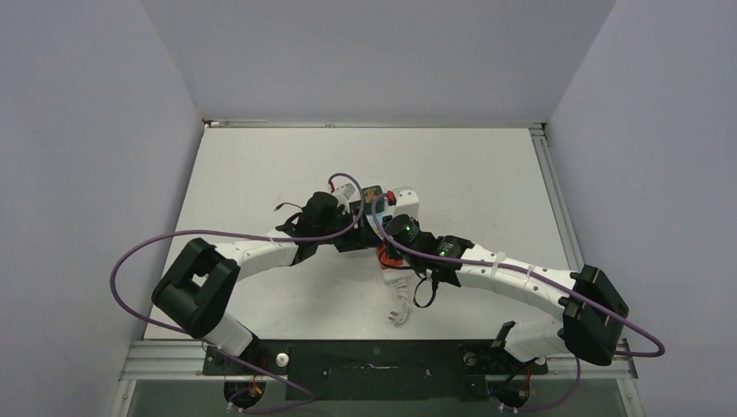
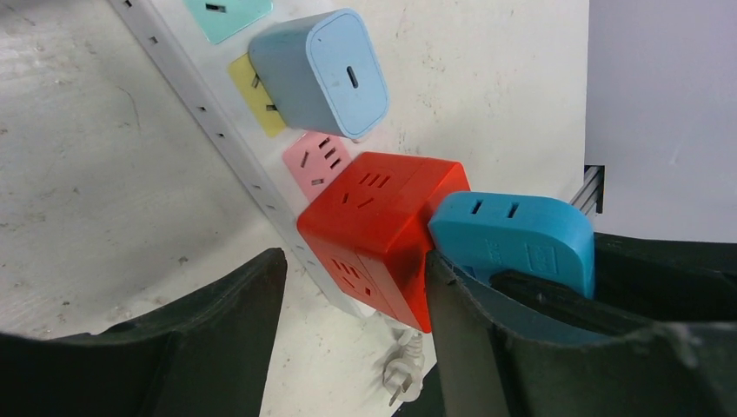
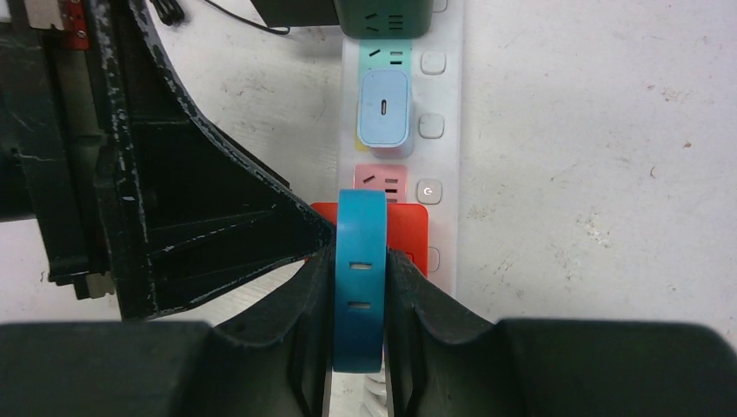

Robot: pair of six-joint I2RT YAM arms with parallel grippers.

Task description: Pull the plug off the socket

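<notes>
A long white power strip (image 3: 448, 156) lies flat on a pale table (image 3: 591, 174), and everything here is placed by it. My right gripper (image 3: 361, 256) is clamped tight on a flat blue plug (image 3: 361, 287), one dark finger (image 3: 295, 330) pressed to each broad face. The blue plug stands on edge above the strip's near end and butts against the side of a red cube adapter (image 2: 365, 226); the join between them is hidden from me. The red cube adapter sits in the strip's nearest outlet. My left gripper (image 2: 355, 261) is about half open and straddles that cube. One finger (image 2: 469, 347) touches the cube's edge next to the blue plug, and the other finger stands a little clear of the opposite side, so it grips nothing. Farther along the strip, a pink outlet (image 3: 381, 180) shows bare slots. The outlet after that holds a pale blue charger (image 3: 383, 109), then a teal outlet (image 3: 382, 56) shows bare slots. A dark green adapter (image 3: 382, 17) fills the farthest outlet in view.
</notes>
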